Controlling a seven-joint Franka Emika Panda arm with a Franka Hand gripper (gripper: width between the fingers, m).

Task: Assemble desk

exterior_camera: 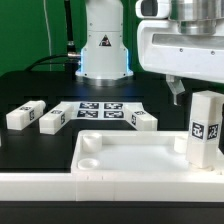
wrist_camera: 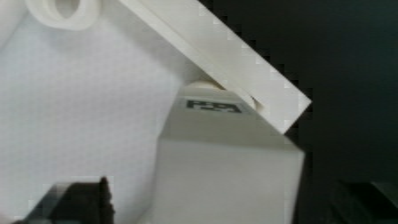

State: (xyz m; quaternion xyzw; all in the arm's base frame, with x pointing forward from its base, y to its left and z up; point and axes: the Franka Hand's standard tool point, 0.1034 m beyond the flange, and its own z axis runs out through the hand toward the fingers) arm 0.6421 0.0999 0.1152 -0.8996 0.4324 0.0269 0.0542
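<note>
A smooth, plain green backdrop [exterior_camera: 25,25] closes off the far side of the scene in the exterior view. Thin black cables [exterior_camera: 62,30] hang in front of it toward the exterior view's left, and one trails down to the wide matte black bench [exterior_camera: 25,88]. The bench top takes a soft, pale sheen from bright, even light, and shadows on it are faint. Flat on it, near the middle, lies the thin white marker board [exterior_camera: 100,111] with its black-and-white tags. A long white plastic rail [exterior_camera: 35,188] edges the bench's near side. Below the rail is a dark strip, too dim to make out. In the wrist view the bench [wrist_camera: 356,90] shows as plain black.
</note>
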